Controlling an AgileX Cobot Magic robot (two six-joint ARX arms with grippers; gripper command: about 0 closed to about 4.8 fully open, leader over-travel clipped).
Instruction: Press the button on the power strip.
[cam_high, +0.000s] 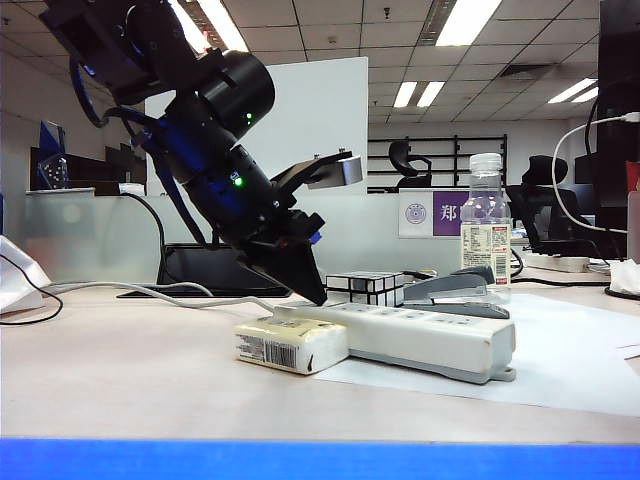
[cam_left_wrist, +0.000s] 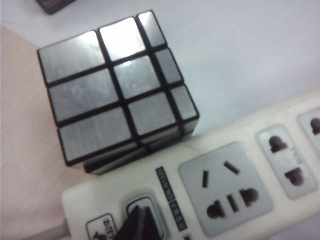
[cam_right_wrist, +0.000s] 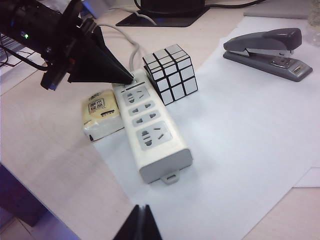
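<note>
The off-white power strip (cam_high: 420, 338) (cam_left_wrist: 220, 134) (cam_right_wrist: 131, 132) lies on white paper, its grey cord (cam_high: 150, 290) running off to the left and its mounting tab at the near end. My left gripper (cam_high: 315, 297) (cam_left_wrist: 141, 210) (cam_right_wrist: 131, 81) is shut, tilted down, with its pointed tip resting on the button (cam_left_wrist: 142, 201) at the cord end of the strip. My right gripper (cam_right_wrist: 142, 207) is shut on nothing and hovers above the paper, short of the strip's tab end. It does not show in the exterior view.
A silver mirror cube (cam_high: 365, 288) (cam_left_wrist: 117, 85) (cam_right_wrist: 171, 72) stands just behind the strip near the button. A cream barcode packet (cam_high: 290, 345) (cam_right_wrist: 102, 114) touches the strip's front side. Further right lie a stapler (cam_high: 455, 290) (cam_right_wrist: 267, 50) and a water bottle (cam_high: 486, 225).
</note>
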